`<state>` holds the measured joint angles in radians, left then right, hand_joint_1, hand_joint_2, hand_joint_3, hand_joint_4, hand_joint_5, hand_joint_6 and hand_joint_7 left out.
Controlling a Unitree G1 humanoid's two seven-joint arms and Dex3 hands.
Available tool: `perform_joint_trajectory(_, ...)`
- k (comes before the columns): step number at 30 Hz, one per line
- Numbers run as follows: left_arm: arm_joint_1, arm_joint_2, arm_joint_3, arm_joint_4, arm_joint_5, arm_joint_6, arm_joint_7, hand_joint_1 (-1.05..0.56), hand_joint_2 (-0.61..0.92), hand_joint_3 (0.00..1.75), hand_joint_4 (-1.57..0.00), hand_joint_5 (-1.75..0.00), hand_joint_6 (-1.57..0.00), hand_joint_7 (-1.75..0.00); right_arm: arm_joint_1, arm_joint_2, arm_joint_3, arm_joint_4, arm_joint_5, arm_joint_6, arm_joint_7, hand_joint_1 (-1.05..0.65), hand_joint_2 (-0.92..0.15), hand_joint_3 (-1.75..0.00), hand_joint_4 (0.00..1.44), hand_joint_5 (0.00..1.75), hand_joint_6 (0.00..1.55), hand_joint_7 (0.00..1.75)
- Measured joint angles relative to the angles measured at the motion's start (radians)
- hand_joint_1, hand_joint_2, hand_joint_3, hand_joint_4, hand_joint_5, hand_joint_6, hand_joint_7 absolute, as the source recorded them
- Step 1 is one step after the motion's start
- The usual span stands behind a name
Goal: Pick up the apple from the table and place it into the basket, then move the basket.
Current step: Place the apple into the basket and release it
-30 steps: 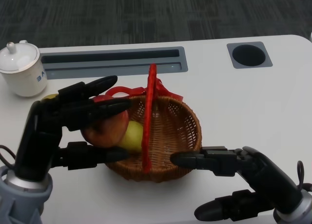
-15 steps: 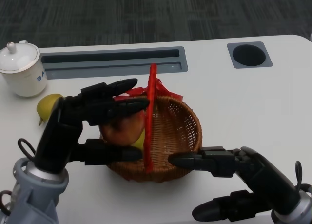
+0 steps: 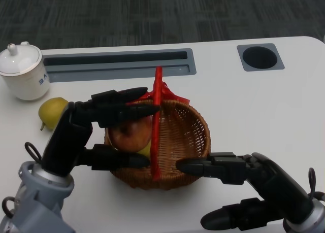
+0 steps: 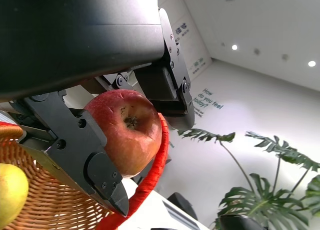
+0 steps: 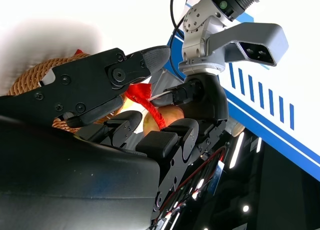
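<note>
One apple in left hand, one basket.

The basket is set near the middle of the worktop, its handle arching from back to front. An apple is held by the left hand over the basket's left half, above a second fruit lying inside. The right hand is placed at the basket's front right rim. A pear lies left of the basket, with a lidded cup behind it. A slot and a round hole are found along the back.
</note>
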<state>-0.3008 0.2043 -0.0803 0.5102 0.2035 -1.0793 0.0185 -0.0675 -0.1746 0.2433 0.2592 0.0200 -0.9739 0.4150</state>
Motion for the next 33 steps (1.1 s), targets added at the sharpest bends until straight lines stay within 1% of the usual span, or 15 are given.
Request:
perform_joint_trajectory(4,0.000,0.014,-0.002,0.001,0.009,0.029,-0.027,-0.43,0.67,0.00,-0.54,0.00,-0.55,0.00,0.002,0.000,0.000,-0.001,0.001,0.000,-0.003,-0.42,-0.85,0.00,0.69,0.00,0.63,0.00)
perform_joint_trajectory(5,-0.001,0.022,-0.004,0.002,0.006,0.028,-0.040,-0.46,0.67,0.00,-0.47,0.00,-0.49,0.00,0.002,0.000,0.000,-0.001,0.001,0.000,-0.003,-0.41,-0.85,0.00,0.69,0.00,0.63,0.00)
perform_joint_trajectory(8,-0.004,0.045,-0.002,0.010,0.008,0.015,-0.059,-0.58,0.68,0.00,-0.28,0.00,-0.36,0.00,0.002,-0.002,0.000,-0.001,0.002,0.000,-0.003,-0.42,-0.86,0.00,0.68,0.00,0.62,0.00)
perform_joint_trajectory(11,-0.006,0.059,0.011,0.013,0.030,0.013,-0.060,-0.66,0.70,0.01,-0.13,0.00,-0.27,0.00,0.002,-0.004,0.000,-0.001,0.003,-0.002,-0.003,-0.42,-0.86,0.00,0.68,0.00,0.62,0.00)
perform_joint_trajectory(13,-0.006,0.068,0.018,0.013,0.042,0.015,-0.059,-0.72,0.73,0.02,-0.06,0.00,-0.22,0.00,0.002,-0.005,0.000,-0.001,0.004,-0.004,-0.003,-0.42,-0.86,0.00,0.68,0.00,0.62,0.00)
perform_joint_trajectory(15,-0.006,0.077,0.023,0.010,0.049,0.022,-0.059,-0.75,0.75,0.02,-0.04,0.00,-0.19,0.00,0.002,-0.005,-0.001,-0.001,0.005,-0.004,-0.003,-0.42,-0.86,0.00,0.68,0.00,0.62,0.00)
perform_joint_trajectory(18,-0.006,0.087,0.028,-0.002,0.050,0.029,-0.060,-0.78,0.77,0.01,-0.07,-0.02,-0.21,-0.01,0.002,-0.009,-0.005,-0.005,0.005,0.000,-0.003,-0.43,-0.86,0.00,0.68,0.00,0.62,0.00)
perform_joint_trajectory(26,-0.003,0.097,0.035,-0.008,0.042,0.001,-0.060,-0.74,0.75,0.00,-0.14,-0.04,-0.24,-0.01,-0.005,-0.021,-0.035,-0.021,0.005,0.005,-0.004,-0.42,-0.86,0.00,0.67,0.00,0.62,0.00)
perform_joint_trajectory(29,0.006,0.103,0.040,-0.009,0.038,-0.024,-0.060,-0.73,0.74,0.00,-0.16,-0.04,-0.26,-0.01,-0.023,-0.034,-0.044,-0.020,0.007,0.002,-0.004,-0.42,-0.86,0.00,0.66,0.00,0.62,0.00)
perform_joint_trajectory(33,0.039,0.117,0.044,-0.020,0.005,-0.040,-0.067,-0.69,0.72,0.00,-0.23,-0.06,-0.30,-0.02,-0.052,-0.062,-0.065,-0.025,-0.002,0.004,-0.003,-0.42,-0.85,0.00,0.65,0.00,0.61,0.00)
